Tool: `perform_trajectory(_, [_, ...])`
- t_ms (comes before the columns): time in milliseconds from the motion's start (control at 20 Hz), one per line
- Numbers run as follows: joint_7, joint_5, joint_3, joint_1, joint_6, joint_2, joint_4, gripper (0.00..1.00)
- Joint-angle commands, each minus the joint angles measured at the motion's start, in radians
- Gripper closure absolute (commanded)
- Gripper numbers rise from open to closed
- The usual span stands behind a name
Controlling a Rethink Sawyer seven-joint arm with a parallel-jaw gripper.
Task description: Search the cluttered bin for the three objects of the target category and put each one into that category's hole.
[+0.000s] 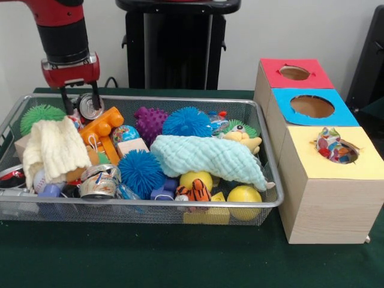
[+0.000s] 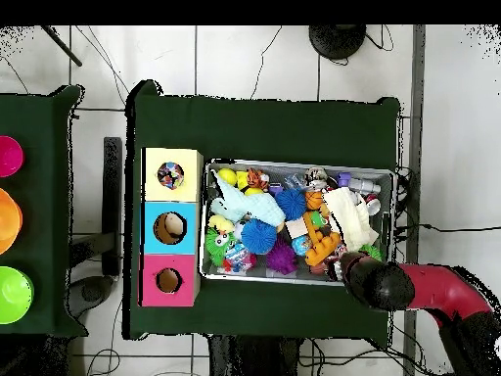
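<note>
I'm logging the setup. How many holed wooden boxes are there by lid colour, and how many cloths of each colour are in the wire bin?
Red-topped wooden box: 1
Blue-topped wooden box: 1
Yellow-topped wooden box: 1
Cream knitted cloth: 1
Pale blue waffle cloth: 1
Total: 5

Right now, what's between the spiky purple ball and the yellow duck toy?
In the front view, a fuzzy blue ball sits between the purple ball and the duck, with a small colourful toy beside it.

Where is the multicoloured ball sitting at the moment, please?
In the front view the multicoloured ball sits in the hole of the yellow-topped box, the nearest of three boxes right of the wire bin; overhead it shows at.
</note>
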Motion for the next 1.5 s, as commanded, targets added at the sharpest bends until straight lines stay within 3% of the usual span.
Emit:
perform_trajectory(50, [-0.02,-0.07,-0.03,0.036,-0.052,0.074,-0.012,0.0])
perform_trajectory(650, [-0.016,-0.075,-0.036,0.07,-0.069,0.133,-0.072,0.0])
perform_trajectory(1500, [-0.168,-0.008,0.029,0.048,0.082,0.114,-0.181,0.0])
